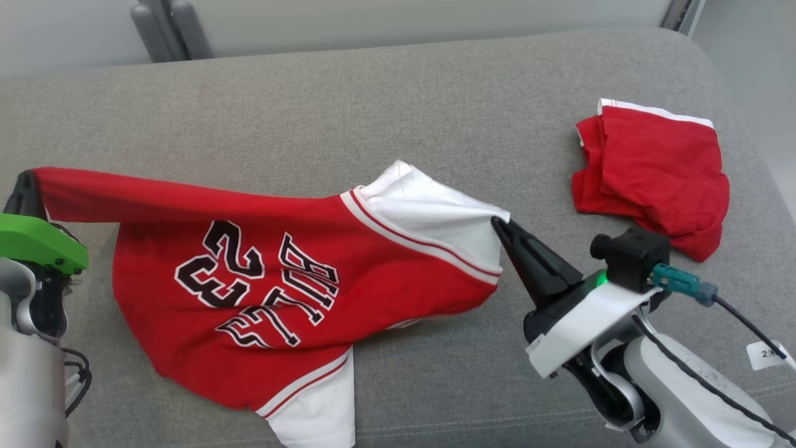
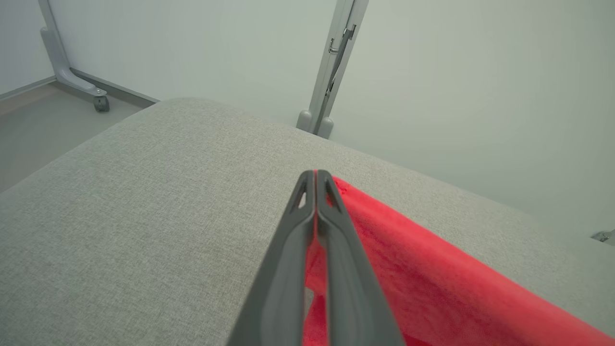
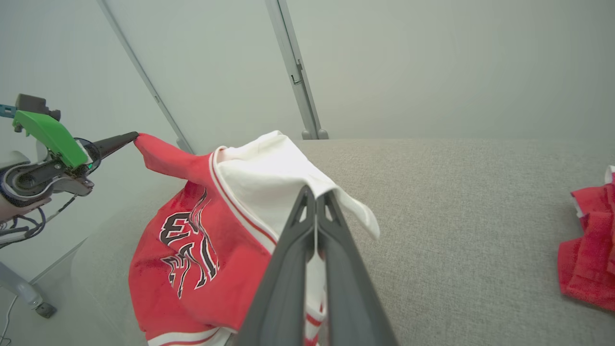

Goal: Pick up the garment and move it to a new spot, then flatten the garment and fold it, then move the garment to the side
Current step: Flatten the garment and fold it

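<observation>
The garment is a red shirt with white sleeves and black lettering, stretched between both grippers above the grey cushion. My left gripper is shut on its red corner at the far left; the left wrist view has red cloth pinched between the closed fingers. My right gripper is shut on the white sleeve at the right. In the right wrist view the sleeve drapes over the closed fingertips, and the left gripper holds the far red corner.
A second red cloth, crumpled with a white edge, lies at the back right of the cushion. Grey frame posts stand behind the cushion against a pale wall. The cushion's right edge curves away near that cloth.
</observation>
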### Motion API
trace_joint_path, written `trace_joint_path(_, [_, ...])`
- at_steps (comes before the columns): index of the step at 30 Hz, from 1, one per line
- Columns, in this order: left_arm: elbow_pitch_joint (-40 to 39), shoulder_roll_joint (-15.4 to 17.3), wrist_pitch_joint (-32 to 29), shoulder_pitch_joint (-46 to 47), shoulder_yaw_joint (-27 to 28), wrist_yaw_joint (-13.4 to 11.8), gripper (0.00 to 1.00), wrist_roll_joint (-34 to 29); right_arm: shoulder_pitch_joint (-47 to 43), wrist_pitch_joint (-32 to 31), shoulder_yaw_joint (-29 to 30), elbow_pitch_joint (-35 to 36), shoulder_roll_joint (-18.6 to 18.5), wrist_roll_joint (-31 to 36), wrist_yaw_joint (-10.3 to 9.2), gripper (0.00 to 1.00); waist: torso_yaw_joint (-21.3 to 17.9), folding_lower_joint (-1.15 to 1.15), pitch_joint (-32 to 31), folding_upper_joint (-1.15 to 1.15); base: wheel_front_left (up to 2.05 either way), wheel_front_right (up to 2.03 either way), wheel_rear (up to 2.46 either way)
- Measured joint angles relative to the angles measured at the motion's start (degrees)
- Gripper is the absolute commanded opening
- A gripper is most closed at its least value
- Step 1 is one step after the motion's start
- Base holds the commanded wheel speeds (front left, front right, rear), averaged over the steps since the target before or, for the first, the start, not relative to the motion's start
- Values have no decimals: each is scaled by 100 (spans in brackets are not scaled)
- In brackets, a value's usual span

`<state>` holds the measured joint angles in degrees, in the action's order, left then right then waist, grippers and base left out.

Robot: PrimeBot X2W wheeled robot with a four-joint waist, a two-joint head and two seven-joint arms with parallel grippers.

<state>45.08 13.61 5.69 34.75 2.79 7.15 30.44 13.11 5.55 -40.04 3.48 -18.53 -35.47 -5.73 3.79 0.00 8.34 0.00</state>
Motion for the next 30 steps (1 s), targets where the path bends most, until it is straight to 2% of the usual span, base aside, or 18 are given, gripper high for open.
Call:
trace_joint_path(10, [-610,13,-98,-21,21,0,0,795,143,181,497,532,-177,-344,63,0,-49,0,-592,0,0,0,0])
trace_joint_path(19, [-1395,238,-269,-122,64,11,0,890,554,198,1055,1303,-560,-465,168,0,-62,0,-1207,0,0,0,0])
trace_joint_path(24, [-1897,266,-471,-388,73,18,0,899,615,162,1344,1806,-743,-754,209,0,-36,0,-1524,0,0,0,0])
trace_joint_path(30, [-2757,312,-776,-926,85,-47,0,912,464,83,1655,2481,-853,-1157,149,0,34,0,-1859,0,0,0,0])
